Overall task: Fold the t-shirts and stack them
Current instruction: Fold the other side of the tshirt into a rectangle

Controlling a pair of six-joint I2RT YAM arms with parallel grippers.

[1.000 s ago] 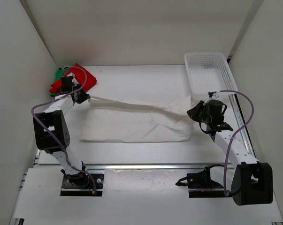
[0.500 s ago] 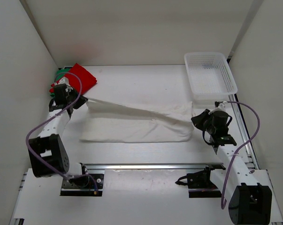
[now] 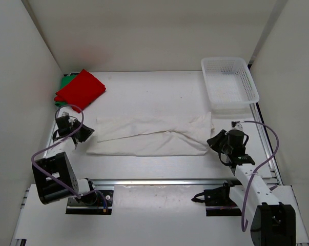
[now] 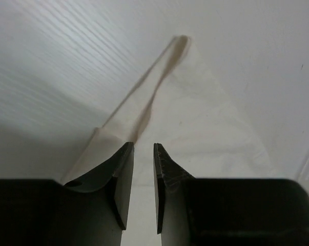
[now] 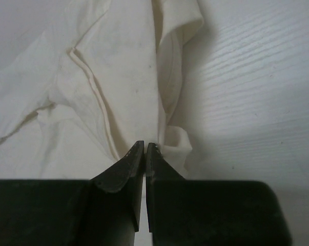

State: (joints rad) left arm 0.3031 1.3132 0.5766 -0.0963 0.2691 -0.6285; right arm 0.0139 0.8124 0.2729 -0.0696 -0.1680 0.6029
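The white t-shirt (image 3: pixel 149 136) lies flat as a long band across the middle of the table, its far half laid over the near half. At its left end my left gripper (image 3: pixel 86 132) stands low with its jaws parted (image 4: pixel 143 145); the white t-shirt (image 4: pixel 205 118) lies below and ahead of them, with nothing gripped. My right gripper (image 3: pixel 212 140) is at the shirt's right end, shut (image 5: pixel 145 144) on the edge of the white t-shirt (image 5: pixel 118 87). A folded red t-shirt (image 3: pixel 81 88) sits at the back left on top of a green t-shirt (image 3: pixel 65 81).
A white mesh basket (image 3: pixel 250 84) stands at the back right corner. White walls close in the table at the left, back and right. The arms' bases and a metal rail (image 3: pixel 159 182) run along the near edge.
Both arms came down and back toward the near side, laying the stretched, lifted edge of the white shirt onto the table. The left jaws opened and let go of the cloth.
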